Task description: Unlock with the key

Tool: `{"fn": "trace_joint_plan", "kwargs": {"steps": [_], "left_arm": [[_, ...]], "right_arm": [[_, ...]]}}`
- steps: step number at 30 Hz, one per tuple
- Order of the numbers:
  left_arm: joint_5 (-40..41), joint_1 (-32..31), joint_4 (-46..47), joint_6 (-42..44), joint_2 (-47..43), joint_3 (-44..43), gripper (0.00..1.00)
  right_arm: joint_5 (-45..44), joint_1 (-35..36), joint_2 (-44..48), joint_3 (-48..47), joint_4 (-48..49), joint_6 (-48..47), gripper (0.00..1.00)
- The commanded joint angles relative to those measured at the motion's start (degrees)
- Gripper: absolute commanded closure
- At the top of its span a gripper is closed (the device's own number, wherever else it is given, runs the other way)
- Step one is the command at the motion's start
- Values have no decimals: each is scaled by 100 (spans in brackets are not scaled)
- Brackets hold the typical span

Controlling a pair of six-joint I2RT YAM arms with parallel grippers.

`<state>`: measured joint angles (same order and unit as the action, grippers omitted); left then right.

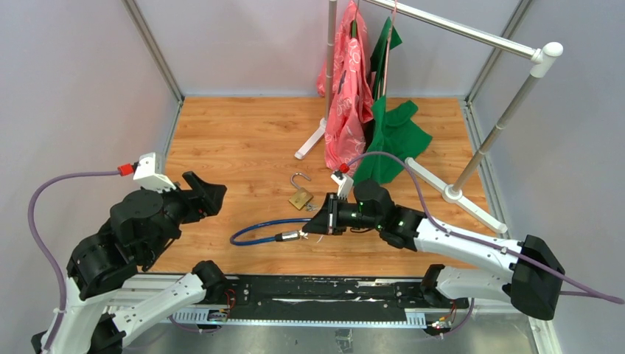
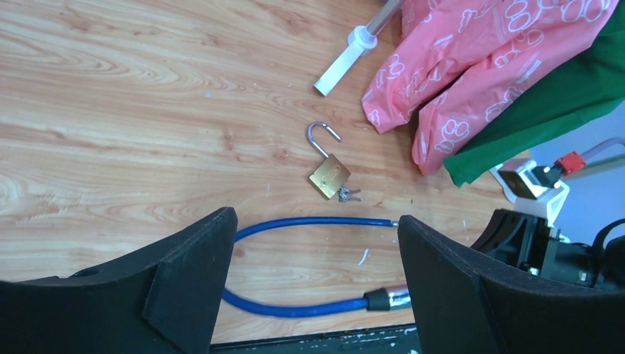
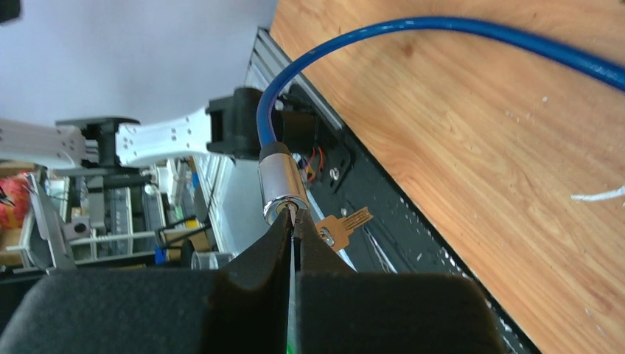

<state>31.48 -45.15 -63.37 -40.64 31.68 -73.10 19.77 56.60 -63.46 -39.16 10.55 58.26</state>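
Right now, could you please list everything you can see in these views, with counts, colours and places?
padlock: one, brass, shackle open, mid-table.
padlock keys: small bunch, silvery, at the padlock's base.
cable lock: one, blue with a silver cylinder, looped near the front edge.
spare key: one, brass-toned, dangling beside the cylinder.
pink garment: one, hanging on the rack.
green garment: one, hanging to the right of the pink one.
clothes rack: one, silver and white, back right.
table: one, wood.
left end effector: black, open, left of the cable.
right end effector: black, shut at the cylinder's keyway, apparently on an inserted key, mostly hidden.
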Motion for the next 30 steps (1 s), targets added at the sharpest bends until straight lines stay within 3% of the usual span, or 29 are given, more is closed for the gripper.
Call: {"fn": "trace_joint_plan", "kwargs": {"steps": [1, 18, 30], "left_arm": [[59, -29, -72, 39, -92, -152, 16], [-496, -29, -53, 192, 243, 902, 17], [-475, -29, 300, 442, 1335, 2056, 21]], "right_arm": [[-74, 273, 138, -164, -625, -449, 100], [-646, 387, 1103, 635, -1814, -766, 100], [-1313, 328, 1719, 1378, -2197, -1023, 100]]}}
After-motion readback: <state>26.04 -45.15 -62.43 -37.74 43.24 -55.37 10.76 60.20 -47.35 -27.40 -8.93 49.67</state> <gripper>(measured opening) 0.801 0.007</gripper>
